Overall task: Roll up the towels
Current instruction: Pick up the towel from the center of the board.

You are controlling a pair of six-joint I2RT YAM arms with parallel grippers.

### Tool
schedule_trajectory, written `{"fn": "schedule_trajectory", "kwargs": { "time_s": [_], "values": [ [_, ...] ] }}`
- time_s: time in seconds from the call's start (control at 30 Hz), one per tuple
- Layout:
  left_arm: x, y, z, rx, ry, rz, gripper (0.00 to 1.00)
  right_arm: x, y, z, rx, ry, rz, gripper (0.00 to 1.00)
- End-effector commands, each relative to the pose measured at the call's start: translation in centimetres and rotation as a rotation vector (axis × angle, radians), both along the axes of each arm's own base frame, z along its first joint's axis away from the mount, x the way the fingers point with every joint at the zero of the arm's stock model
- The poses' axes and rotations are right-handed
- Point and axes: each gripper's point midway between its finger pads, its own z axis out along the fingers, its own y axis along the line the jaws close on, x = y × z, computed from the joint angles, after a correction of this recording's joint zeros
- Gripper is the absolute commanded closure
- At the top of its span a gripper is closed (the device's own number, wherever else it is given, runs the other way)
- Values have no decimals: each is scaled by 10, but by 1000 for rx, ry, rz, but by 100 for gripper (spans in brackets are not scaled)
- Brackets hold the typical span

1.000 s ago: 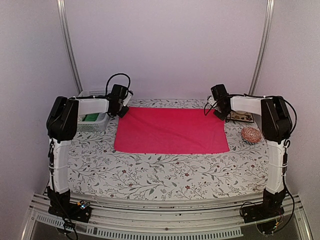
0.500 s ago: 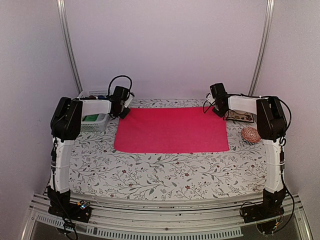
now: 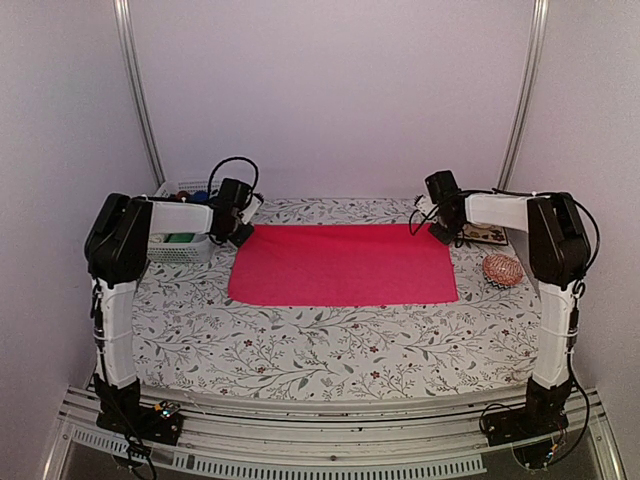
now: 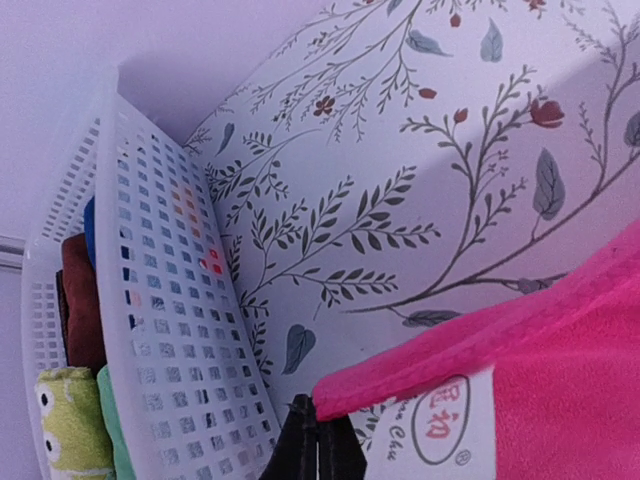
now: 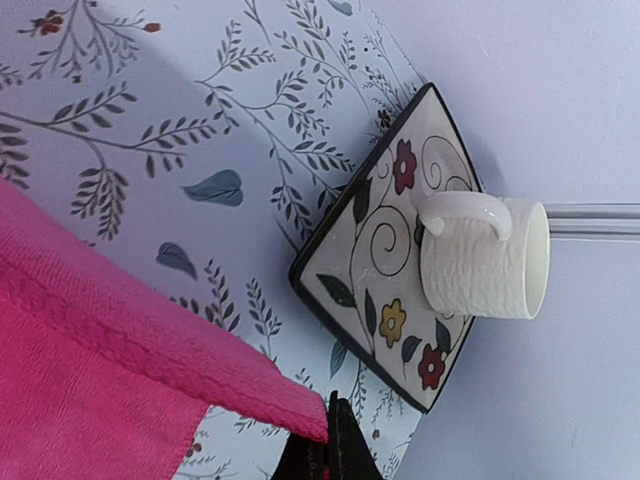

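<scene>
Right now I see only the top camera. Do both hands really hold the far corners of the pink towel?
Observer: Yes for the left. In its wrist view the left hand is shut on a corner of the pink towel, right beside a white label.
Operator: And the right side?
Observer: The right hand pinches the other far corner, with the hem between its fingertips.
Operator: What is behind the right arm? I cannot see there.
Observer: A white mug stands on a flowered square plate, apart from the towel.
</scene>
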Motion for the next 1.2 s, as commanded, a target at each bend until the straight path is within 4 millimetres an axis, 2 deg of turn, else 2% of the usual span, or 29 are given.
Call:
{"fn": "schedule_trajectory", "kwargs": {
  "time_s": [0.0,0.1,0.17,0.23,0.4,0.57,0.67,0.73,0.9,1.0,1.17],
  "values": [
    [-13,9,47,-50,-80,2,100,-31,8,19,83,11,-1,98],
    [-27,9,49,-72,-71,-13,100,-46,9,21,95,30,-3,98],
    [-36,6,61,-88,-81,-25,100,-56,10,24,100,36,2,98],
    [-45,1,61,-103,-61,-46,100,-64,9,24,101,51,3,98],
    [-69,-10,47,-97,4,-85,100,-82,3,21,99,84,-13,98],
    [-82,-5,29,-78,52,-51,100,-87,-8,19,89,72,-66,98],
    [-71,-2,26,-52,32,-27,100,-70,-17,20,60,41,-94,98],
    [-55,-6,34,-39,-7,-19,100,-51,-22,25,44,15,-109,98],
    [-13,-6,32,25,-69,8,100,3,-28,52,11,-104,-126,98],
    [5,-8,21,45,-70,16,100,26,-30,46,-28,-109,-115,98],
    [25,-4,19,81,-111,39,100,37,-30,26,-41,-90,-116,98]
  ]
}}
